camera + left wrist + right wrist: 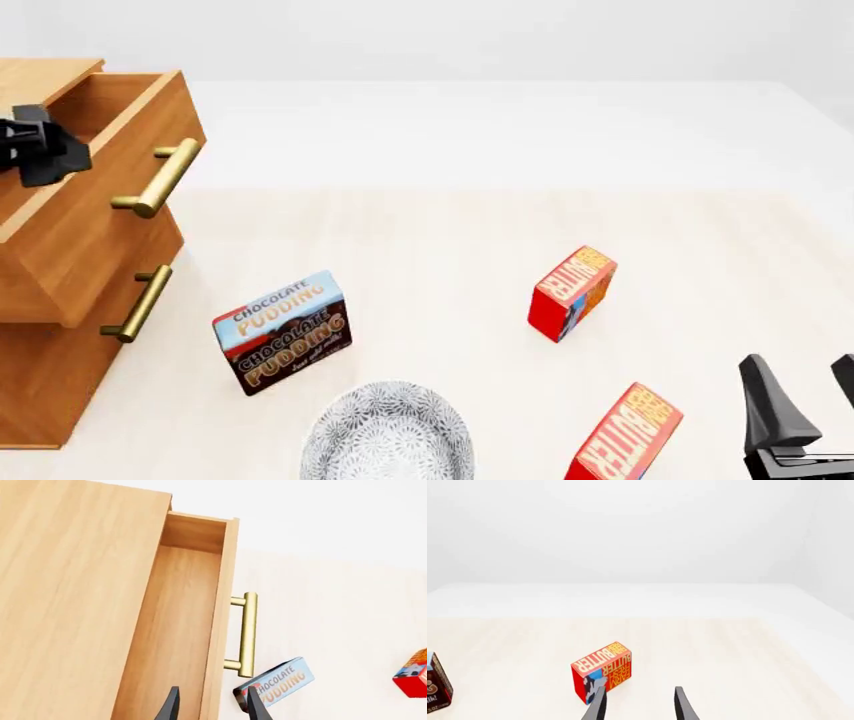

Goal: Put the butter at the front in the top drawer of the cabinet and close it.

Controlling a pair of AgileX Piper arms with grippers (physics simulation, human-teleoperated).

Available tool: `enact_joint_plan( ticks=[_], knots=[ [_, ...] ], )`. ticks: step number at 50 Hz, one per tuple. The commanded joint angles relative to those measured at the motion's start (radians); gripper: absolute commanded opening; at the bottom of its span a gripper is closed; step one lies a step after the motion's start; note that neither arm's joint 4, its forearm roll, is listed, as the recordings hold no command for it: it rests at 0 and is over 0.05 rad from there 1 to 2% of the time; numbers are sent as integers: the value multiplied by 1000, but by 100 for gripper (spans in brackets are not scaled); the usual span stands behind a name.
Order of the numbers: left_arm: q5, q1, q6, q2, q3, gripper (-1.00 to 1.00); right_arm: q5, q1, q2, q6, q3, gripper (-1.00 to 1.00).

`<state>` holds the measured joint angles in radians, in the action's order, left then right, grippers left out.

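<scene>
The front butter (625, 435) stands tilted near the table's front edge. A second butter (571, 292) stands farther back. My right gripper (801, 400) is open and empty, just right of the front butter. The right wrist view shows its fingertips (684, 707) apart and one butter box (602, 672) ahead; I cannot tell which one. The cabinet (54, 330) stands at the left with its top drawer (114, 190) pulled open and empty (177, 630). My left gripper (40, 150) hovers over the drawer, open and empty (213, 707).
A chocolate pudding box (280, 332) stands in front of the cabinet, also in the left wrist view (277, 682). A patterned grey bowl (387, 435) sits at the front centre. The drawer's brass handle (247, 634) sticks out toward the table. A lower drawer handle (138, 302) shows below.
</scene>
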<state>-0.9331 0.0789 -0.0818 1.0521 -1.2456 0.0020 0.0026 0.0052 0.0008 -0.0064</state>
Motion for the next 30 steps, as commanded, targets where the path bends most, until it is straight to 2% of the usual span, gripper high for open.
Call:
enact_joint_plan(
  ticks=[1, 12, 30],
  knots=[
    [37, 13, -12, 17, 34, 100, 0, 0, -1, 0, 1, 100],
    [72, -51, -28, 69, 51, 100, 0, -1, -1, 0, 1, 100],
    [94, -105, -47, 105, 78, 100, 1, -1, -1, 0, 1, 100]
  ],
)
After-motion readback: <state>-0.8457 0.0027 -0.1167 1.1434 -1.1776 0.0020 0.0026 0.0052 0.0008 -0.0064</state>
